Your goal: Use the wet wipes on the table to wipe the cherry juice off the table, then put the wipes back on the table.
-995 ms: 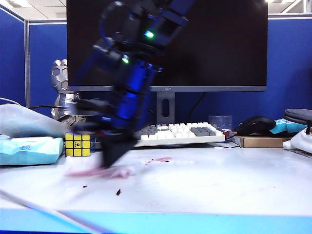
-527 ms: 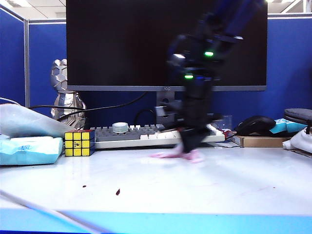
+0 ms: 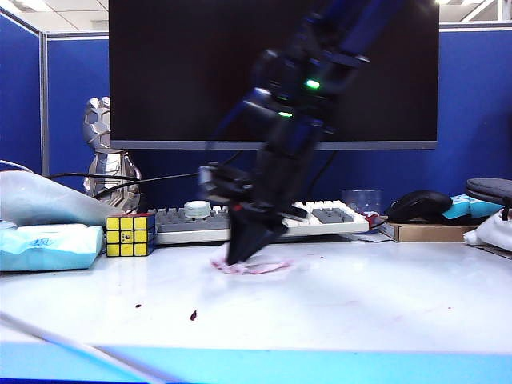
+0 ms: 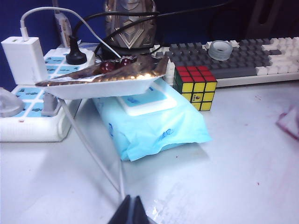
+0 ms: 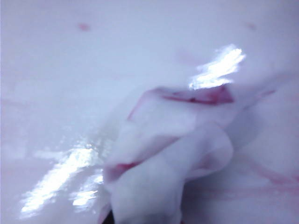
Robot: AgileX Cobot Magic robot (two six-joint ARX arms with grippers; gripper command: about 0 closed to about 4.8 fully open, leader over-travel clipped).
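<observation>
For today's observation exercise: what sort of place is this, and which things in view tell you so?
Most likely an office cubicle desk: a large monitor stands behind a keyboard on the table, a mouse sits to one side, and blue partition walls enclose it.

Glossy white table [image 3: 384, 304] bore a keyboard [image 3: 264, 220], puzzle cube [image 3: 130, 235] and blue packet [image 3: 48, 246]. Pink-stained wet wipes [image 3: 250, 266] lay mid-table; cherry juice [image 3: 194, 315] specks dotted the front.

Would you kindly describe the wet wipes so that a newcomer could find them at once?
Start at the big dark monitor, then drop to the white table just before the keyboard. The wet wipes lie there under the right claw, which is shut on them: a crumpled, pink-stained wad, unlike the smooth blue packet.
</observation>
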